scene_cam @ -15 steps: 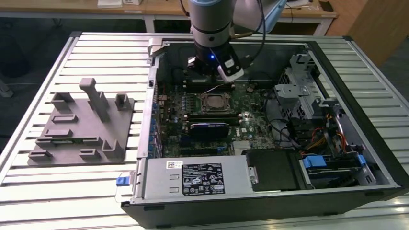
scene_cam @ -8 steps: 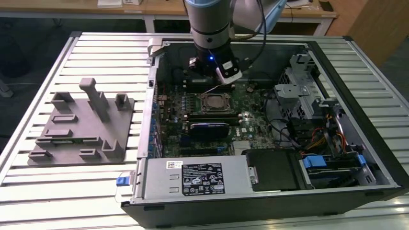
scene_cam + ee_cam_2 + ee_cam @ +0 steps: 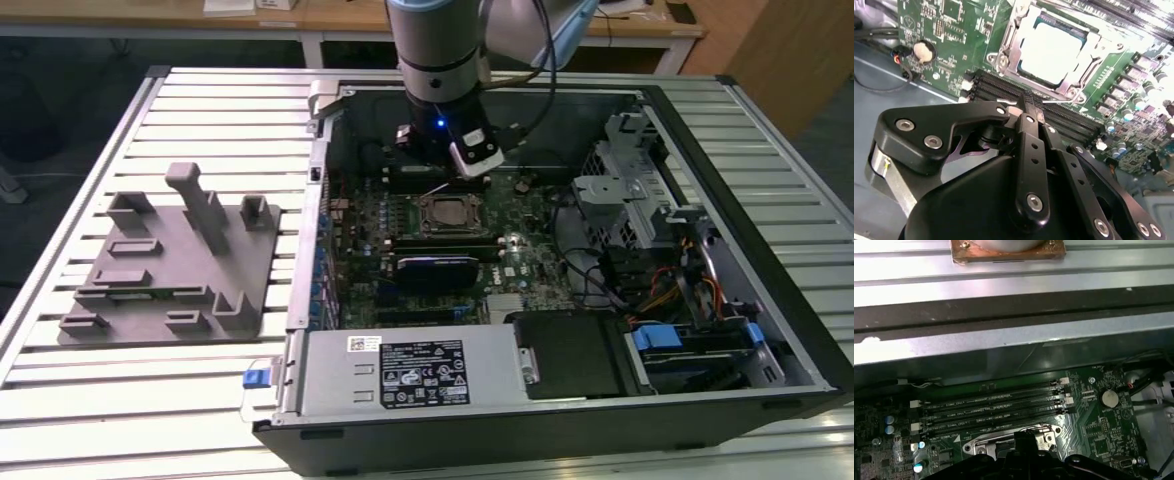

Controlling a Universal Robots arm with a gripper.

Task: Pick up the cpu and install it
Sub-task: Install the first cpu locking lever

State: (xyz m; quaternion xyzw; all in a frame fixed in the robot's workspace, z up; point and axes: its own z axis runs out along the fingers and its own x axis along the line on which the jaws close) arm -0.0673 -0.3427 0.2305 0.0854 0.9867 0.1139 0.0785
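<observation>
Slatted metal table [image 3: 200, 100], open computer case [image 3: 747, 330], cpu [image 3: 1054, 50] seated in socket, claw [image 3: 1030, 102] closed and empty, fingertips in view

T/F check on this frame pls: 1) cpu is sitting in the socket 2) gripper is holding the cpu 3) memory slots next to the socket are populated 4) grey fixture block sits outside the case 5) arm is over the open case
1) True: the cpu lies inside the socket frame.
2) False: the gripper holds nothing; its fingers are closed together, beside the socket.
3) False: the memory slots are empty.
4) True: the grey fixture block rests on the slatted table, at the exterior view's left of the computer case.
5) True: the arm reaches down into the case.
</observation>
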